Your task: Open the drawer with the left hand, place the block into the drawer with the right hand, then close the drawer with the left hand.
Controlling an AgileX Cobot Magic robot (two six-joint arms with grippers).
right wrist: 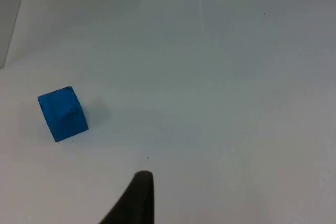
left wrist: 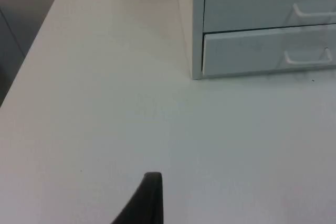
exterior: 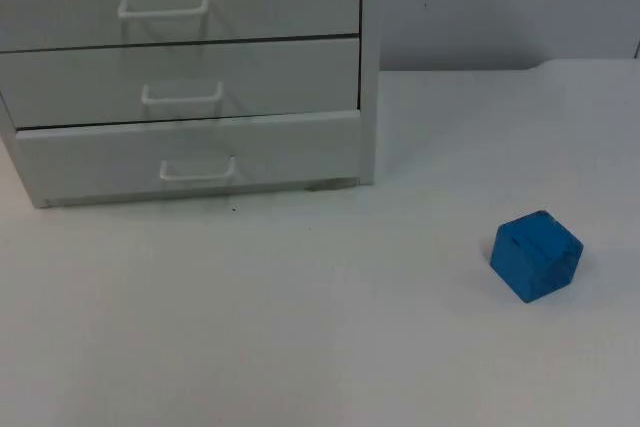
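My left claw (left wrist: 152, 198) hangs above the bare white counter (left wrist: 105, 103), off to the side of the white cabinet (left wrist: 197, 24), and it holds nothing. I see only one black fingertip of it, so I cannot tell how wide it stands. From there I look along the counter to the lowest drawer (left wrist: 262, 53) and its handle (left wrist: 307, 59), which I think is the reason for this position: the handle is the first thing I must reach.

All three drawers are closed. In the top view the lowest drawer (exterior: 190, 157) sits flush in the cabinet front, with its small white handle (exterior: 197, 170) facing the open counter, so nothing blocks the way to it.

My right claw (right wrist: 139, 198) waits above the counter on the other side, also with nothing in it, and again I cannot tell its opening. The blue block (right wrist: 63, 114) lies near it, on the counter, well apart from the cabinet (exterior: 370, 67). In the top view the block (exterior: 536, 255) rests turned at an angle. I judge it is placed there so that the right claw can take it when the drawer is open.
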